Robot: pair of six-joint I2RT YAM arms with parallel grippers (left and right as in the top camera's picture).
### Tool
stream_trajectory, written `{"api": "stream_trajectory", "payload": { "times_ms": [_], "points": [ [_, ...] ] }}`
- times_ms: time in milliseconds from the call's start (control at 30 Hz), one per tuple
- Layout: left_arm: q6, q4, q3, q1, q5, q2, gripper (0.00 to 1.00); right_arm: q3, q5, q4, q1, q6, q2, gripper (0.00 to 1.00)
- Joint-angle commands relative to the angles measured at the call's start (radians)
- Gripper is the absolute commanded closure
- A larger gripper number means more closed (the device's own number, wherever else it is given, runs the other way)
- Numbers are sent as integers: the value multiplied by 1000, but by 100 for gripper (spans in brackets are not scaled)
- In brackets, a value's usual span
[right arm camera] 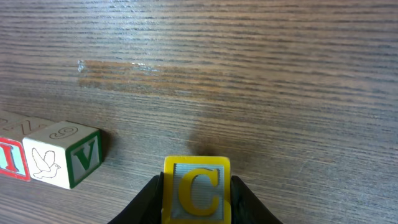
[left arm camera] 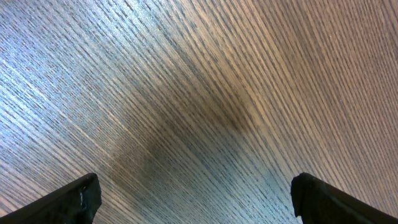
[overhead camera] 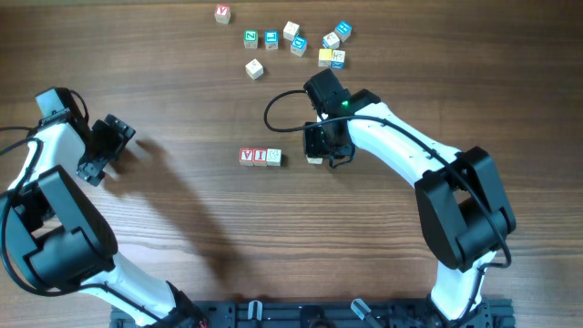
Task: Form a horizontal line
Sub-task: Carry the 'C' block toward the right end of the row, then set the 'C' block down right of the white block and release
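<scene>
Right claw (overhead camera: 316,151): closed on the C block (right arm camera: 196,190), with 1 finger (right arm camera: 148,200) pressed to each side face.
C block: yellow-framed, its letter face turned toward the wrist camera. It sits squarely between the fingers at their tips. From overhead only a pale sliver (overhead camera: 314,160) shows under the claw.
Contact with worktop (overhead camera: 182,237): I cannot tell whether the C block rests on the wood or hangs just above it.
Row of 3 blocks (overhead camera: 260,157): lies mid-worktop, side by side and touching. It reads red V, red I, then a pale one.
Bird block (right arm camera: 62,154): the pale end of that row, with a bird on 1 face and a green V on another. The red I block (right arm camera: 12,158) sits against its far side.
C block versus row: just past the bird block's end, roughly level with the row. A clear gap of bare wood separates them.
Loose blocks (overhead camera: 299,46): about 10, scattered along the far edge and well apart from the row.
Left claw (overhead camera: 107,150): open, fingers (left arm camera: 68,202) spread wide over bare wood at the left side, well away from every block.
</scene>
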Motion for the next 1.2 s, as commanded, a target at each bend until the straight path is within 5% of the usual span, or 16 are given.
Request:
{"api": "stream_trajectory", "payload": {
  "times_ms": [0,667,867,1167],
  "points": [
    [-9,0,-2,3,4,12,0,-15,2,10,6,11,13,69],
    [-9,0,-2,3,4,12,0,-32,40,103,36,35,13,60],
    [-9,0,-2,3,4,12,0,-32,14,95,36,37,12,24],
    [-9,0,-2,3,4,12,0,-32,82,165,-14,38,12,4]
  ]
}}
